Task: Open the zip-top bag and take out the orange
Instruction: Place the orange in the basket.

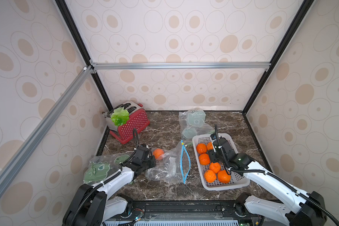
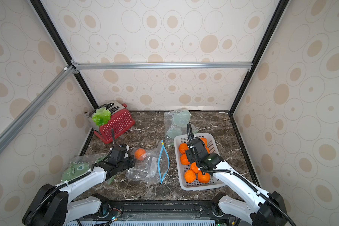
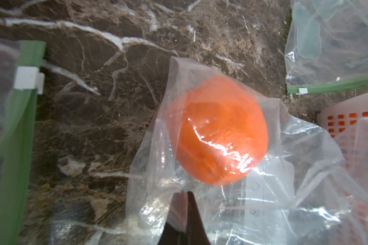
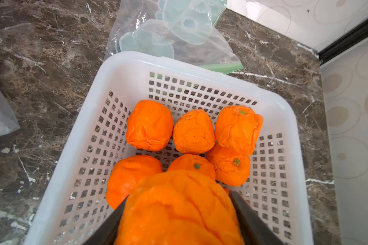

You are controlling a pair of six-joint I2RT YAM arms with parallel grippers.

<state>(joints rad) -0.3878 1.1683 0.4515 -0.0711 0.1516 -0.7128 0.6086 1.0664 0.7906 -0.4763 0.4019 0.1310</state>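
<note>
Your left gripper (image 3: 184, 197) pinched the zip-top bag (image 1: 170, 166); your right gripper (image 4: 179, 196) clasped an orange (image 4: 179, 216), best released low in the basket (image 4: 123, 63).

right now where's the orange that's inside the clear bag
In both top views the orange lies in the clear zip-top bag, left of centre, just ahead of the left jaws, nearer than the red toaster.

Mock kitchen inside a robot test booth: wallpapered panels (image 1: 164, 39) on aluminium framing (image 1: 180, 65) behind the toaster (image 1: 133, 125), which stands on a marble bench (image 1: 164, 187).
</note>
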